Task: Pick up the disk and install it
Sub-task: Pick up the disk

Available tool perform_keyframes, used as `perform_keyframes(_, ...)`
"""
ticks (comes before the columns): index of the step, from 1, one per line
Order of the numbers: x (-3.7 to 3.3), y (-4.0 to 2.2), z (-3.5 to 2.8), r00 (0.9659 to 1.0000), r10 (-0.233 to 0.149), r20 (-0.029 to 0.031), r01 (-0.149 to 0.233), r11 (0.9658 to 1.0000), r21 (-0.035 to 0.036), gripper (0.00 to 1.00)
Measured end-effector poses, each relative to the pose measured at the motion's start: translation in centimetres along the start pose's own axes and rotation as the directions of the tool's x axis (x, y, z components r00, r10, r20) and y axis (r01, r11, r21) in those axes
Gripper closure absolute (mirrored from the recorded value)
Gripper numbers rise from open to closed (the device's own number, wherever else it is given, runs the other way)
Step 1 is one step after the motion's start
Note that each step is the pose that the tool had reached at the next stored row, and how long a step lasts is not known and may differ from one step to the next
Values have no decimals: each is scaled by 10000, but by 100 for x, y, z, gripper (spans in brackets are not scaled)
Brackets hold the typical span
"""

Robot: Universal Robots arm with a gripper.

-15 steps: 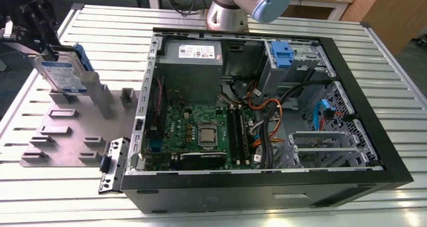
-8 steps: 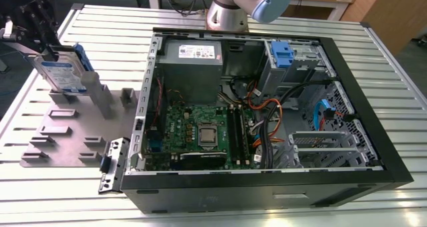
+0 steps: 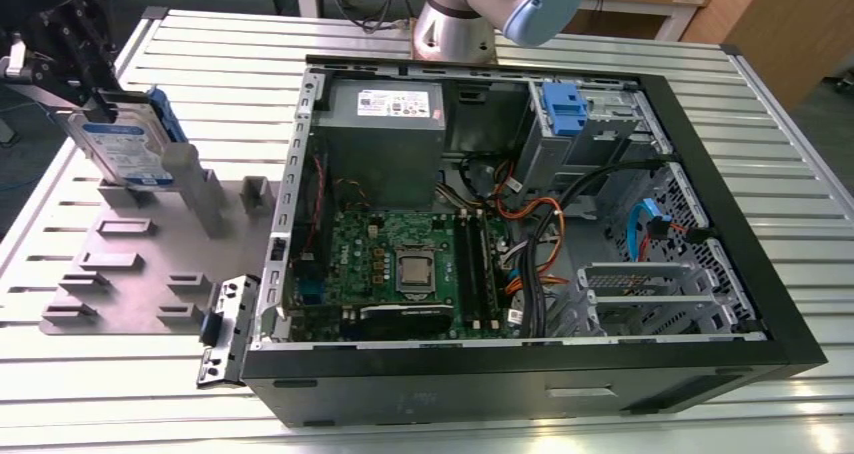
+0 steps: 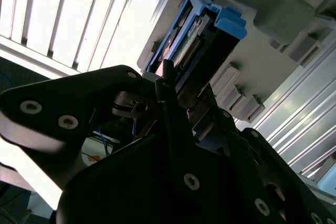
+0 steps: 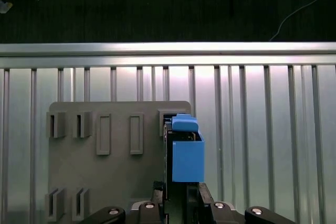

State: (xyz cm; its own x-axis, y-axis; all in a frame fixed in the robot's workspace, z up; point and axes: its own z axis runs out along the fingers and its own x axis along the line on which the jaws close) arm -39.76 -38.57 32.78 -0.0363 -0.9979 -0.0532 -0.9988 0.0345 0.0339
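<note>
Disk (image 3: 123, 144): blue-framed, upright on edge at the far end of the grey slotted plate (image 3: 134, 274), on the exterior view's left of the open computer case (image 3: 467, 384). Gripper (image 3: 102, 98): fingers clamped on the disk's upper edge.

On worktop (image 3: 174, 414), PC case (image 3: 534, 384) lay open, centre to right in the exterior view. The fixture plate (image 3: 134, 274) lay flat just beside it, on the exterior view's left. The disk (image 3: 118, 144) stood on edge at plate's far corner, w/ gripper (image 3: 96, 99) above, jaws closed on its upper end. Inside case: motherboard (image 3: 400, 264) on the floor, PSU (image 3: 380, 124) behind it, drive cage (image 3: 587, 124) in the far corner twd the exterior view's right.
</note>
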Motion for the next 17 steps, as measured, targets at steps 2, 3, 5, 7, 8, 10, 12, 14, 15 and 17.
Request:
perform_keyframes(2,-1,0,-13,10000,0,-3,0,10000,-4,65)
perform_keyframes(3,-1,0,-24,10000,0,-1,0,10000,-1,65)
perform_keyframes(5,-3,2,-60,10000,0,-2,0,10000,-2,65)
perform_keyframes(7,-6,3,-102,10000,0,-2,0,10000,0,65)
perform_keyframes(8,-7,4,-127,10000,0,-3,0,10000,1,65)
perform_keyframes(10,-10,6,-184,10000,0,-7,0,10000,1,65)
perform_keyframes(12,-13,8,-244,10000,0,-8,0,10000,1,65)
perform_keyframes(14,-17,11,-320,10000,0,-9,0,10000,1,65)
perform_keyframes(15,-19,12,-359,10000,0,-9,0,10000,0,65)
perform_keyframes(17,-24,15,-443,10000,0,-9,0,10000,1,65)
